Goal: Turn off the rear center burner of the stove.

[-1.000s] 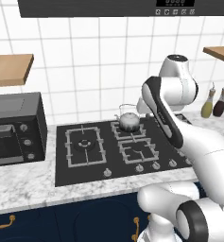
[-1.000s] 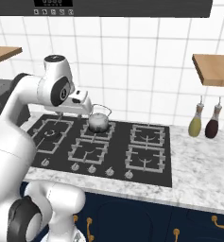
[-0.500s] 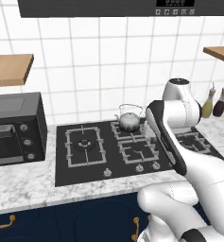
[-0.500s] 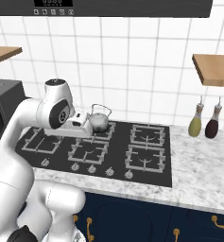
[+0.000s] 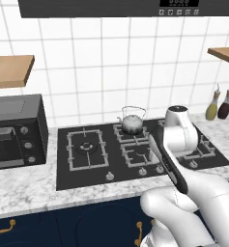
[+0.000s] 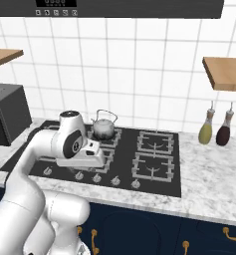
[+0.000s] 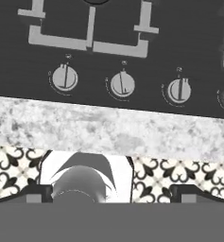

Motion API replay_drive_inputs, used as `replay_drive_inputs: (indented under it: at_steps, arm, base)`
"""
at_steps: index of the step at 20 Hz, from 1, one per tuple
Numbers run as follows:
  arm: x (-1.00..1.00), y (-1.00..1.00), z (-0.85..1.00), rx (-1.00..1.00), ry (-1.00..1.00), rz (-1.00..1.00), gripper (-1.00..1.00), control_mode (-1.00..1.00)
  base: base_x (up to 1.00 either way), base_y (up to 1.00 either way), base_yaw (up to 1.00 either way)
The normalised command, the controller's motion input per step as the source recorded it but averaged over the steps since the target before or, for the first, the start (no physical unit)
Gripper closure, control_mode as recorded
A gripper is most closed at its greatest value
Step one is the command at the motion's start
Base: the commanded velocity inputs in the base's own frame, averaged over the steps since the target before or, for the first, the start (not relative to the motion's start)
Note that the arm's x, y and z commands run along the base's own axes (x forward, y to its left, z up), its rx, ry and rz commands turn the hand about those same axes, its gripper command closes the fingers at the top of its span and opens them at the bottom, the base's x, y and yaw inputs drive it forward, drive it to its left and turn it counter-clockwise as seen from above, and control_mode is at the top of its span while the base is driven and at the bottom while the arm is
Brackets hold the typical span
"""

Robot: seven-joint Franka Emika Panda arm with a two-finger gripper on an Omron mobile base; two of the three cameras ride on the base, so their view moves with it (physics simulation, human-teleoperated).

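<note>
Left base view is showing, at its left edge, the black microwave (image 5: pixel 12 130) sitting on the speckled worktop (image 5: pixel 19 195), with the stove (image 5: pixel 67 176) lying just beside it. Moving rightward, the large single grate (image 5: pixel 86 148) is occupying the cooktop's left part, and the rear center burner (image 5: pixel 120 131) is sitting behind the front grate of the middle pair, carrying a silver kettle (image 5: pixel 132 123) (the kettle is covering most of that grate). Further right, the white arm is bending low over the stove's front edge, hiding part of the knob row, and two bottles (image 5: pixel 219 105) are standing at the far right by the wall. Hand view is looking straight down on three silver knobs (image 7: pixel 122 84) lined up along the glass. The pincer (image 7: pixel 106 191) is showing at the bottom, its finger pads far apart, so I can tell it is open.
</note>
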Motion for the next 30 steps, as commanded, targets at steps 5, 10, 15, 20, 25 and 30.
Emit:
replay_drive_inputs:
  at_steps: [5, 10, 15, 20, 25, 30]
  arm:
    - [0.42, -0.09, -0.34, 0.0, 0.1, 0.0, -1.0, -1.0]
    - [0.38, -0.02, -0.31, 0.02, 0.04, 0.01, -1.0, -1.0]
    - [0.37, -0.12, -0.27, 0.01, 0.0, 0.03, -1.0, -1.0]
    - [0.3, -0.12, -0.39, 0.0, 0.0, 0.05, -1.0, -1.0]
    - [0.05, 0.0, -0.34, 0.0, 0.0, 0.05, -1.0, -1.0]
    - [0.1, 0.0, -0.28, 0.0, 0.0, 0.01, -1.0, -1.0]
  base:
    - [0.0, 0.0, 0.0]
    - [0.0, 0.0, 0.0]
    - [0.0, 0.0, 0.0]
    - [0.0, 0.0, 0.0]
    - [0.0, 0.0, 0.0]
    - [0.0, 0.0, 0.0]
